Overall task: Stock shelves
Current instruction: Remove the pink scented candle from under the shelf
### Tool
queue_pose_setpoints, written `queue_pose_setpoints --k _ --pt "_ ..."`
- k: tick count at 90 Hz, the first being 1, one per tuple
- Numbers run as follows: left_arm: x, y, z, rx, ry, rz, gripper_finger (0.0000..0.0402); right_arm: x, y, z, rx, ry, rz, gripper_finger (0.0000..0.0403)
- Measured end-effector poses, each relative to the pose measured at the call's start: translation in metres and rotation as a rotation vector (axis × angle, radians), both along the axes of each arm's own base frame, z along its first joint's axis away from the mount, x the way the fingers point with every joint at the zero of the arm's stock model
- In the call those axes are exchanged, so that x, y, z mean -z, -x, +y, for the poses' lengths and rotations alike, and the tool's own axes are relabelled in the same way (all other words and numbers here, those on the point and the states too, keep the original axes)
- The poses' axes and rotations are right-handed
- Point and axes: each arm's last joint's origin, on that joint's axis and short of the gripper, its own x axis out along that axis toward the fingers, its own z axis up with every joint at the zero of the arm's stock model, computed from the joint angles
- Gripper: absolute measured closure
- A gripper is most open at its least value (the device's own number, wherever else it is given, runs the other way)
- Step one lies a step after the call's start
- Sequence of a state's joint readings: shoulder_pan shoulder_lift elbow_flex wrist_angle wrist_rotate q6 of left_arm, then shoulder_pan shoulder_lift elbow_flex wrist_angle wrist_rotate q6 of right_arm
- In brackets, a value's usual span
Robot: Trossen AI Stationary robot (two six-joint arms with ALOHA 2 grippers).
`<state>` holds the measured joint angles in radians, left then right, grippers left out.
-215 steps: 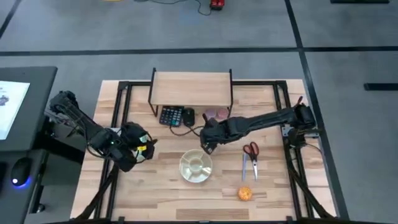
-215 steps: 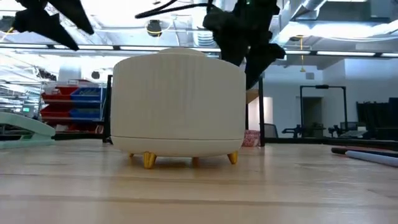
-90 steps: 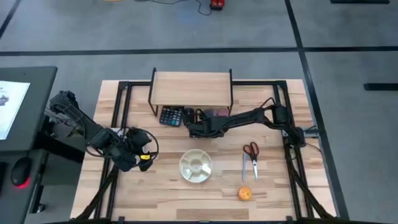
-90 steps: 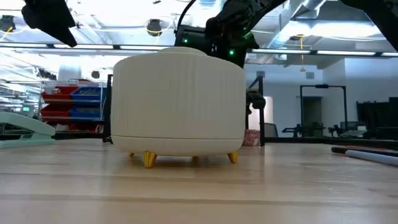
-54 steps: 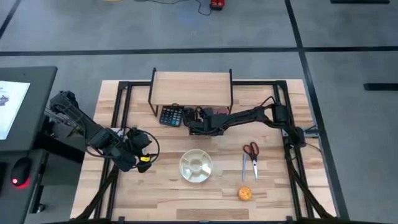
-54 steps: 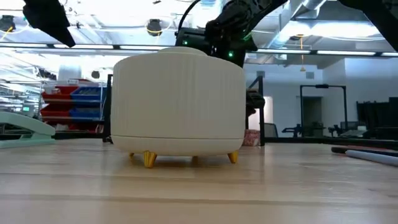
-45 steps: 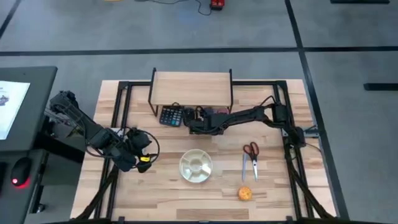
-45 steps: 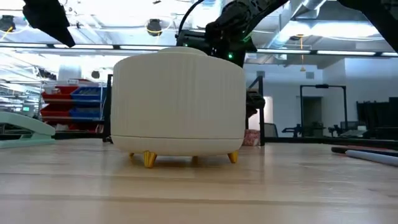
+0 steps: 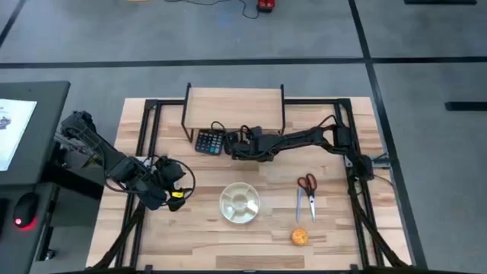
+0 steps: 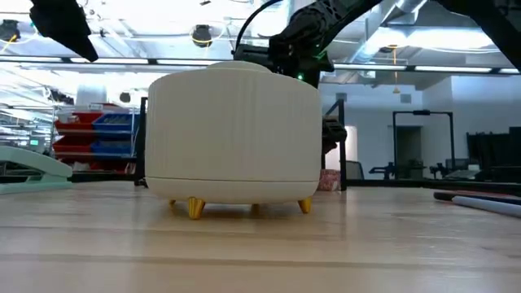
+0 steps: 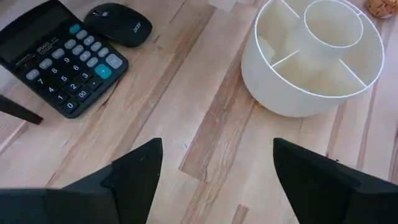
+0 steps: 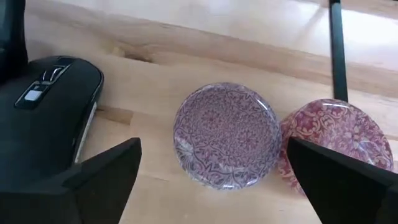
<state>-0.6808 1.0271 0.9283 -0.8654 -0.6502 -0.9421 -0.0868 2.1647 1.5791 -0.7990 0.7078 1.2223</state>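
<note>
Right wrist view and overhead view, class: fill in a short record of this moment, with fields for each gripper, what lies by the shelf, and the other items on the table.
right gripper: open, facing two patterned discs
left gripper: open, above bare table at its left side
shelf: top bare
by shelf: calculator, black mouse
elsewhere: divided bowl, scissors, orange ball

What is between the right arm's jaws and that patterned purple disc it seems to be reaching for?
Nothing visible. In the right wrist view the right gripper stands open with the purple disc straight ahead. The black mouse and a red disc lie beside it.
</note>
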Motion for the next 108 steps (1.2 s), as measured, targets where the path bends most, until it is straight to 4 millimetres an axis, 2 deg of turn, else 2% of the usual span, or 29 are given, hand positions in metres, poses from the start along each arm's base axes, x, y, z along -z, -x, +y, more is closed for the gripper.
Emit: queue_pose_setpoints --k 25,44,64,108 --pt "0.0 0.0 0.0 0.0 0.0 0.0 0.012 0.0 0.0 -0.002 0.008 0.031 0.003 0.0012" --pt "0.0 0.0 0.0 0.001 0.0 0.0 0.012 0.02 -0.006 0.001 0.011 0.061 0.012 0.0012" --pt "0.0 0.0 0.0 0.001 -0.001 0.002 0.012 0.029 -0.004 0.008 0.007 0.028 0.04 0.0012" --pt "0.0 0.0 0.0 0.0 -0.001 0.002 0.012 0.026 -0.006 0.0 0.021 0.025 0.008 0.0025"
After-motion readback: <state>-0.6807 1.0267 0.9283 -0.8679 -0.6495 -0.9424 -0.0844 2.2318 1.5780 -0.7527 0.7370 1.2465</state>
